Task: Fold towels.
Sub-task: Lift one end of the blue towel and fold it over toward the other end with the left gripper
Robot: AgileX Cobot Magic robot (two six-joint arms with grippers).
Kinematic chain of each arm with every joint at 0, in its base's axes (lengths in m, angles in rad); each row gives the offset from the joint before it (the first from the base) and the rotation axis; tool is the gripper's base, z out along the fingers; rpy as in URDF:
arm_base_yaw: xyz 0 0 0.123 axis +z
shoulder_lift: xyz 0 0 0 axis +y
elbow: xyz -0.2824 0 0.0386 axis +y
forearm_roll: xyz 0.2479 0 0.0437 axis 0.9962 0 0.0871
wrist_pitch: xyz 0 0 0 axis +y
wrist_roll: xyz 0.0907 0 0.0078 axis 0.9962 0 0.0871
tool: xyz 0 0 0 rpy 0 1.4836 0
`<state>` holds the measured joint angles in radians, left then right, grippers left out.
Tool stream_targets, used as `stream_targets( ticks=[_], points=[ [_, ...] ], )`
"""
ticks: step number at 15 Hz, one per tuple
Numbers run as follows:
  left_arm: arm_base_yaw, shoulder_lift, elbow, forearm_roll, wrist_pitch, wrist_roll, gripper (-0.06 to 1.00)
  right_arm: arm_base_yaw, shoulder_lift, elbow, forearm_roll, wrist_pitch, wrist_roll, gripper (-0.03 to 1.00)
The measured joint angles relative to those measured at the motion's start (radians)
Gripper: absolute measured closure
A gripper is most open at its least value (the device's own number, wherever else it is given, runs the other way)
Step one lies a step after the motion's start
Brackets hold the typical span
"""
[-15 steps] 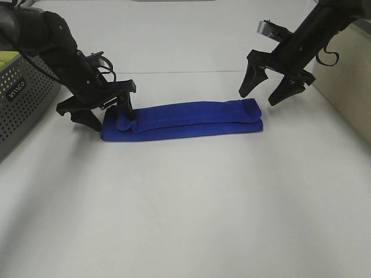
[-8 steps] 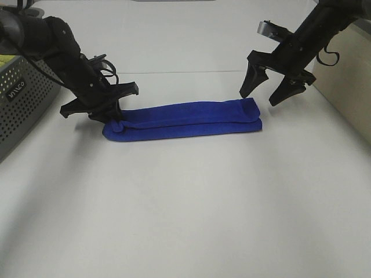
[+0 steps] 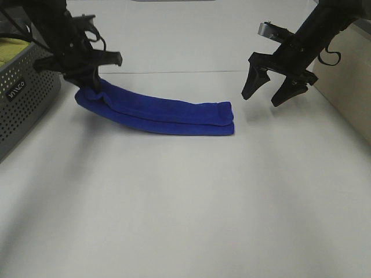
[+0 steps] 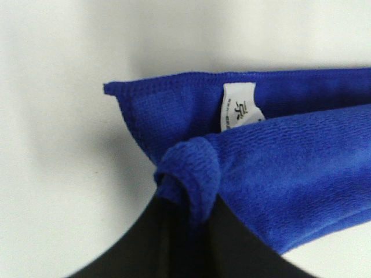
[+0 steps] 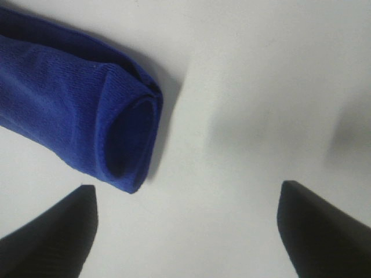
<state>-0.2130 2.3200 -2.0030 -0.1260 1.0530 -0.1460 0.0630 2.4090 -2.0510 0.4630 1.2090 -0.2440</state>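
The left gripper [image 3: 88, 83] is clamped on one end of the folded towel [image 3: 168, 113], holding it raised at ten o'clock; the rest lies on the table [image 3: 185, 202] toward centre. At two o'clock the right gripper [image 3: 262, 98] hovers, jaws apart

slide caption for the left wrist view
Left gripper pinches a bunched end of the blue towel near its white tag.

Prob robot lab: bare white table [image 3: 185, 208] w/ grey mesh bin [image 3: 26, 98]
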Motion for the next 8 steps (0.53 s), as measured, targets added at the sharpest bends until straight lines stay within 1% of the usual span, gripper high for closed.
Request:
stream_targets(
  ticks=[1,2,3,4,5,6,8],
  points=[
    [0.0,-0.006,-0.084,0.003,0.068,-0.022,0.85,0.0,0.0,0.0,0.0,0.0,0.0,0.15],
    [-0.001,-0.01,-0.159,-0.016,0.111,-0.038,0.85,0.0,0.0,0.0,-0.003,0.0,0.0,0.15],
    [-0.011,-0.015,-0.228,-0.098,0.132,-0.044,0.85,0.0,0.0,0.0,-0.003,0.0,0.0,0.15],
    [-0.017,-0.016,-0.236,-0.123,0.131,-0.045,0.85,0.0,0.0,0.0,-0.003,0.0,0.0,0.15],
    [-0.047,-0.011,-0.245,-0.185,0.122,-0.053,0.85,0.0,0.0,0.0,-0.002,0.0,0.001,0.15],
    [-0.071,0.004,-0.245,-0.207,0.113,-0.071,0.85,0.0,0.0,0.0,0.008,0.0,0.002,0.15],
    [-0.128,0.062,-0.245,-0.248,0.044,-0.102,0.85,0.0,0.0,0.0,0.039,0.0,0.014,0.15]
  ],
)
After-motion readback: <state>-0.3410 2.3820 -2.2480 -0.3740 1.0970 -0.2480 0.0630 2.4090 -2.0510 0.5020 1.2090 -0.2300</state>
